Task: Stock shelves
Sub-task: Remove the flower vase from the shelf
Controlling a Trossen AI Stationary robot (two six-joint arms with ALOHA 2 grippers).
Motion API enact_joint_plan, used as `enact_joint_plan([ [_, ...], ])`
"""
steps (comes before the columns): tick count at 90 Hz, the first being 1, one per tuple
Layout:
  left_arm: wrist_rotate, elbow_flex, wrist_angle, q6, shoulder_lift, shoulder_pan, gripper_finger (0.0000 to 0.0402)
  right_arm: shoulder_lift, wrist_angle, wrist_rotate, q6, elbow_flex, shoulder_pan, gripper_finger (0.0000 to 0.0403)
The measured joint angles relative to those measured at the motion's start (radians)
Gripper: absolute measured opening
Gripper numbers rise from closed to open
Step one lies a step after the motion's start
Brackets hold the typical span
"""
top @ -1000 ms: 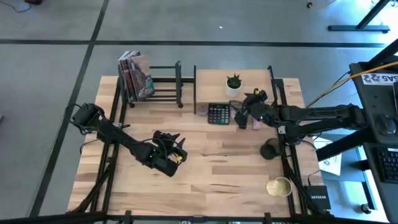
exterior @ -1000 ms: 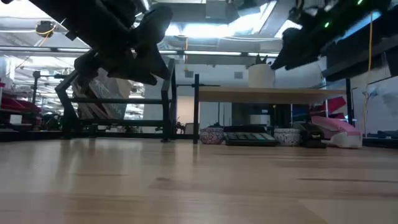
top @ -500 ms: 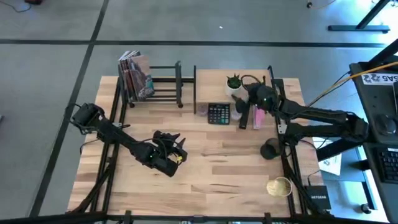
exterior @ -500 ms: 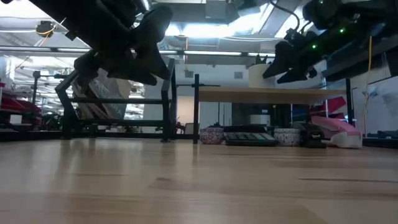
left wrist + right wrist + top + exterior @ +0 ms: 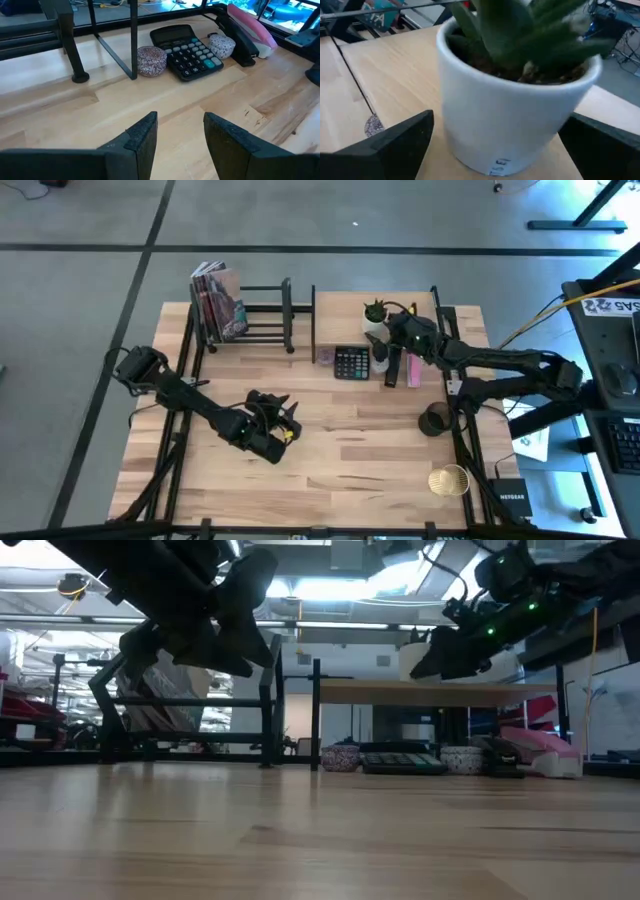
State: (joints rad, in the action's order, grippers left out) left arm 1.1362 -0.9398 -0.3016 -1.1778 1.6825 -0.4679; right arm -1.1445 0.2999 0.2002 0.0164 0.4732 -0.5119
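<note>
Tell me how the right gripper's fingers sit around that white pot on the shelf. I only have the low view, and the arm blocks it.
Observer: The right wrist view shows the right gripper open, with one finger on each side of the white pot. The pot stands upright on the shelf board.
Operator: Report whether it has a grip.
Observer: The jaws stand wide around the pot. I cannot tell whether either finger touches it.
Operator: Check the left gripper.
Observer: In the left wrist view the left gripper is open and empty above the tabletop. It faces the calculator under the shelf.
</note>
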Motion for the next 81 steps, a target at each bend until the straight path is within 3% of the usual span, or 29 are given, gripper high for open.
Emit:
enact_joint_plan([
  [27,-0.003,0.0,-0.001,-0.001,0.0,0.0,0.0143,-0.026,0.118,-0.112,-0.005,0.0,-0.059,0.0396],
  [36,-0.003,0.0,-0.001,-0.001,0.0,0.001,0.0143,-0.026,0.125,-0.118,-0.011,0.001,-0.067,0.0378],
  [45,-0.003,0.0,-0.001,-0.001,0.0,0.001,0.0143,-0.026,0.112,-0.118,-0.011,0.011,-0.065,0.034],
  [67,-0.003,0.0,-0.001,0.019,0.0,0.001,0.0143,-0.015,0.046,-0.149,-0.012,0.094,-0.062,0.0339],
  [81,-0.003,0.0,-0.003,0.085,-0.016,-0.012,0.0143,0.02,-0.047,-0.172,-0.013,0.208,0.028,0.0339],
])
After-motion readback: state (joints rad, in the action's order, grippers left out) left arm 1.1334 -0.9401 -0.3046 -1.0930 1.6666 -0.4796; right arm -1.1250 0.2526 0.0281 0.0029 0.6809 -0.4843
